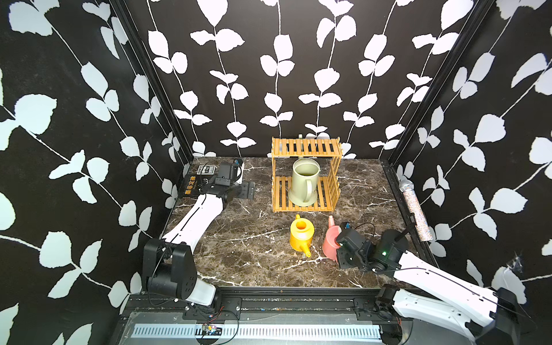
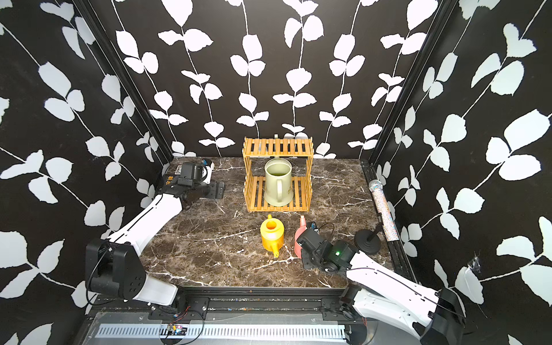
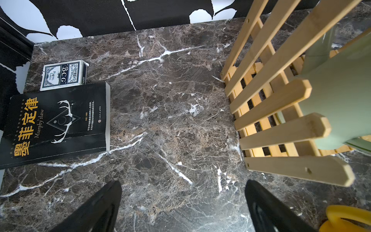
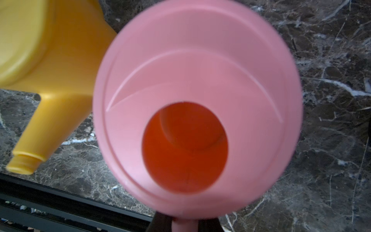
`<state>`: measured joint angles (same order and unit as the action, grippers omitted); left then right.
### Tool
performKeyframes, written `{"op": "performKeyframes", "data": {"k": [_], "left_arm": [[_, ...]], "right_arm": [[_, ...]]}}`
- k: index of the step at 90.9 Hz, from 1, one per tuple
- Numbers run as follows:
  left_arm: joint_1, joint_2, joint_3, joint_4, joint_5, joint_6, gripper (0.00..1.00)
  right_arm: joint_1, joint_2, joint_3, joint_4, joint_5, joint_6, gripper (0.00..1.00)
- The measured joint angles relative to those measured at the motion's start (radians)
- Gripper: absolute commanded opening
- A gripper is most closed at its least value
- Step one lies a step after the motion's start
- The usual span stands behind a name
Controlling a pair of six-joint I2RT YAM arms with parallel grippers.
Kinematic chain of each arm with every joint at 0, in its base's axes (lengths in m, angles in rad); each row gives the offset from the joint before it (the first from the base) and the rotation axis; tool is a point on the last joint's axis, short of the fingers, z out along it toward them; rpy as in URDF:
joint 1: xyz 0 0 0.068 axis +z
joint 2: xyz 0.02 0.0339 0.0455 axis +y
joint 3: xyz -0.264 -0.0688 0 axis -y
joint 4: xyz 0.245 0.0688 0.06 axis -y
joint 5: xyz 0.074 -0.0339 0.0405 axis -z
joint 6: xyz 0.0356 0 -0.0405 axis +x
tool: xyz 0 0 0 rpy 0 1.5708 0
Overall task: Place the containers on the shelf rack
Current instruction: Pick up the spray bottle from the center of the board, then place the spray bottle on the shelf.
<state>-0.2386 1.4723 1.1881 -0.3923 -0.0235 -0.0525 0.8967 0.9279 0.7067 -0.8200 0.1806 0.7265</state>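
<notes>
The dark brown marble-patterned tabletop (image 1: 239, 254) fills the centre of both top views. At its far edge, mid-frame, stands the two-tier slatted orange-brown bamboo shelf rack (image 1: 306, 146); the left wrist view cuts it off at the right edge. The tall sage-green plastic watering can (image 1: 303, 182) stands upright on the rack's lower tier with its handle toward the camera and its spout hidden behind its body.

The left arm stretches up the left side of the frame, covering most of the black paperback book (image 3: 56, 122) in the top views. The left gripper (image 3: 182, 182) hangs over bare marble with its fingers spread wide and nothing between them.

A glittery silver microphone (image 1: 415, 209) leans along the table's right edge. The small yellow plastic watering can (image 1: 301, 236) stands on the marble below the rack, spout toward the bottom of the frame.

Just right of it, and off the rack, is the small pink plastic watering can (image 4: 196, 100). It is blurred in the right wrist view and half covered by the right arm's bent wrist in the top views. The right gripper (image 4: 184, 226) reaches it from the lower right. Only slivers of its fingers show, pressed against either side of the can's handle.

A blue-and-white card pack (image 3: 64, 74) lies beside the book, in the upper left of the left wrist view.
</notes>
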Motion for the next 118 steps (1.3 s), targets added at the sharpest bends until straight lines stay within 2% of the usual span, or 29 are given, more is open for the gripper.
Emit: {"op": "performKeyframes", "data": {"k": [38, 73, 118], "left_arm": [[0.0, 0.0, 0.0, 0.001, 0.004, -0.003, 0.98], [0.019, -0.01, -0.007, 0.002, 0.004, -0.003, 0.99], [0.045, -0.042, -0.016, 0.002, 0.008, -0.003, 0.98]], "right_arm": [[0.0, -0.002, 0.218, -0.138, 0.059, -0.09, 0.0], [-0.006, 0.195, 0.59, -0.245, 0.095, -0.263, 0.0], [-0.183, 0.388, 0.928, -0.26, 0.047, -0.454, 0.0]]}}
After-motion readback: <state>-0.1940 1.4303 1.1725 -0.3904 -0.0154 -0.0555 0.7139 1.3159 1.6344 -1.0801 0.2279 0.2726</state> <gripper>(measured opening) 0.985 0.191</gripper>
